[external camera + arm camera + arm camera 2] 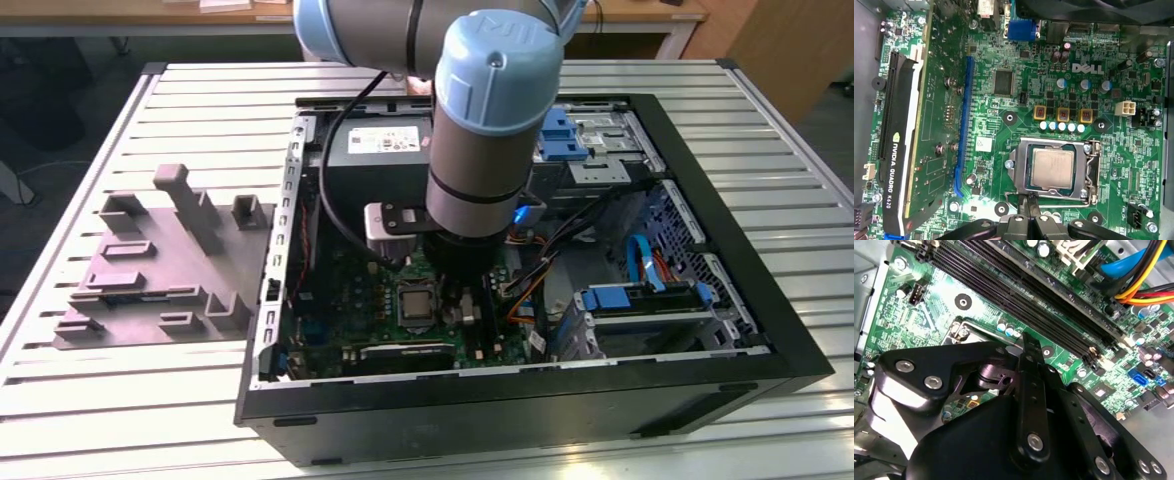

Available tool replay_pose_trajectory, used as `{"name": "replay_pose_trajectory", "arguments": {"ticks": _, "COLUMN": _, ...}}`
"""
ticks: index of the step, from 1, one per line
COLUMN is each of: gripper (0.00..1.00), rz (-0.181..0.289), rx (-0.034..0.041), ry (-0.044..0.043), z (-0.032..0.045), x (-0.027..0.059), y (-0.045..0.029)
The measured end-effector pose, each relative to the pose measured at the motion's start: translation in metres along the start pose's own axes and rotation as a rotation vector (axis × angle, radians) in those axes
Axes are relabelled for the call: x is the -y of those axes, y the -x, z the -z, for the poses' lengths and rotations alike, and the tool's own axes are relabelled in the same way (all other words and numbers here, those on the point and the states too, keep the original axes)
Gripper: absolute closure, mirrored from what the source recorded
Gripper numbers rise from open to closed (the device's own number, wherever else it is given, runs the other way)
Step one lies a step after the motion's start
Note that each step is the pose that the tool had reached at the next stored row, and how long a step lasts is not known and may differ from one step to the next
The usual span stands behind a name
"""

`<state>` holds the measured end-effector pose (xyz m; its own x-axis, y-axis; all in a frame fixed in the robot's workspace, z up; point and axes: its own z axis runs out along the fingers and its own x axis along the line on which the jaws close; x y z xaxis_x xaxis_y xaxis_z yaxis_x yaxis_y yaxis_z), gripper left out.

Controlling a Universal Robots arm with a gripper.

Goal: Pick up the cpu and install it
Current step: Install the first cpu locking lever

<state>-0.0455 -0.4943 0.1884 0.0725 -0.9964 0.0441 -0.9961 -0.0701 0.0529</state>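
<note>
The cpu (1053, 168) lies flat in the socket frame (1054, 170) on the green motherboard (1104, 150), metal top facing up toward the first wrist cam. It's approx square, so no clear long axis; its edges run parallel w/ the frame's sides. In the first wrist view the frame's rails border it on all sides, and the rail nearest the arm is partly covered by the gripper (1029, 199). Gripper fingers look pressed together, tips meeting at the frame's edge just beside the cpu w/ nothing between them; whether they touch the frame can't be told. In the second wrist view the gripper (1029, 347) and its black linkage block most of the socket, so only a corner of the frame (961, 332) shows and the cpu is hidden there. In the exterior view the arm (487, 130) reaches down into the open pc case (747, 300) and covers much of the board; the socket (414, 300) shows beside the arm's lower end, cpu a small silver square inside its frame. A graphics card (929, 125) stands on edge beside the socket, cut off at the picture's edge. A grey moulded tray (147, 270) sits on the slatted table (80, 400), at the exterior view's left of the case.
</note>
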Motion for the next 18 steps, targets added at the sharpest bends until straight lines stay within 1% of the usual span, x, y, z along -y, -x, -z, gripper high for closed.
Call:
{"name": "replay_pose_trajectory", "arguments": {"ticks": 4, "gripper": 0.89, "rz": 0.000, "rx": 0.0013, "ry": 0.0000, "z": -0.0003, "x": -0.0032, "y": 0.0003}}
{"name": "replay_pose_trajectory", "arguments": {"ticks": 7, "gripper": 0.89, "rz": 0.000, "rx": 0.0017, "ry": 0.0000, "z": 0.0004, "x": -0.0035, "y": 0.0002}}
{"name": "replay_pose_trajectory", "arguments": {"ticks": 13, "gripper": 0.89, "rz": 0.000, "rx": 0.0016, "ry": 0.0000, "z": 0.0062, "x": -0.0039, "y": 0.0000}}
{"name": "replay_pose_trajectory", "arguments": {"ticks": 18, "gripper": 0.89, "rz": 0.000, "rx": 0.0016, "ry": 0.0001, "z": 0.0133, "x": -0.0042, "y": -0.0003}}
